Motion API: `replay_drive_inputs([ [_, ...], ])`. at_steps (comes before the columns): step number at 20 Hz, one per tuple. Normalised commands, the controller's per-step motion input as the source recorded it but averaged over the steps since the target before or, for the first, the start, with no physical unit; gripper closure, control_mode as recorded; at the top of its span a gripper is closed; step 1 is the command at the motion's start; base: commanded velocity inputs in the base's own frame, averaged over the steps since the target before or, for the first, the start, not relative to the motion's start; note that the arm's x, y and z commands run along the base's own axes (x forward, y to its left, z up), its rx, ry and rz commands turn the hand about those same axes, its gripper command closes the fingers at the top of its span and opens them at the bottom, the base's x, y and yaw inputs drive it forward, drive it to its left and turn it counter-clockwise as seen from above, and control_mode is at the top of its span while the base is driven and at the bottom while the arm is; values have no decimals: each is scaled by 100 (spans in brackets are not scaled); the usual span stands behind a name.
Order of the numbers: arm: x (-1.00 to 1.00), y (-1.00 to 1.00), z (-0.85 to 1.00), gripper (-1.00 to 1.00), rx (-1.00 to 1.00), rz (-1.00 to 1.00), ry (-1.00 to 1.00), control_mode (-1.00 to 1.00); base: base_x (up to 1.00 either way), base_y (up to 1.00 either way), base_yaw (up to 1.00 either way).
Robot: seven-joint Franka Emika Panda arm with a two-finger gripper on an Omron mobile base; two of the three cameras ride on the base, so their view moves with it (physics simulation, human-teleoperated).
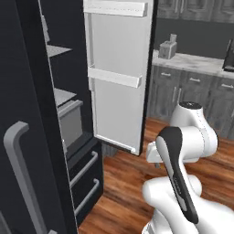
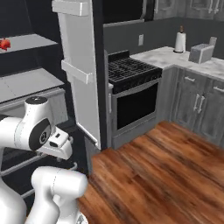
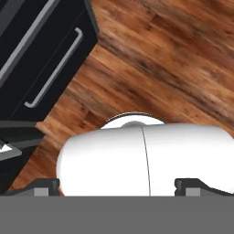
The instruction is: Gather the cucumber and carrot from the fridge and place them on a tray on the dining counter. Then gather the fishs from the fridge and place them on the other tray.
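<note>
1. Dark fingertips (image 3: 45, 186) sit at the two bottom corners of the hand view. The gripper (image 3: 119, 188) has its jaws wide apart, with nothing of the task between them.
2. A small red-orange fish (image 2: 4, 44) lies on the upper light grey shelf (image 2: 30, 41) inside the fridge (image 1: 27, 68), at the far left of the right base view. It is partly cut off by the picture edge, so I cannot tell its long axis.
3. The coming move turns on one relation. The fish lies high, to the left and deep in the fridge, well apart from the gripper. The gripper hangs low beside the arm's body and looks down at the wooden floor (image 3: 160, 59) and the two lower drawers (image 3: 41, 59). I judge that the hand must rise and turn toward the shelf before any reach; this is the only arm.
4. Just right of the shelves, the open inner door (image 1: 119, 105) stands near the reach path. I judge it a possible snag for the elbow.
5. Farther right stand a black stove (image 2: 131, 72), a toaster (image 2: 200, 52) and a paper towel roll (image 2: 180, 41) on the kitchen counter (image 2: 162, 56).
6. No brand, label or writing can be read on anything.
</note>
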Motion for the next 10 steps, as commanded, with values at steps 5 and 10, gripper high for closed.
replay_drive_inputs([
  [5,0,0,0,-100,0,0,0,100,55,0,43],
  [10,0,0,0,-100,0,0,0,100,63,0,42],
])
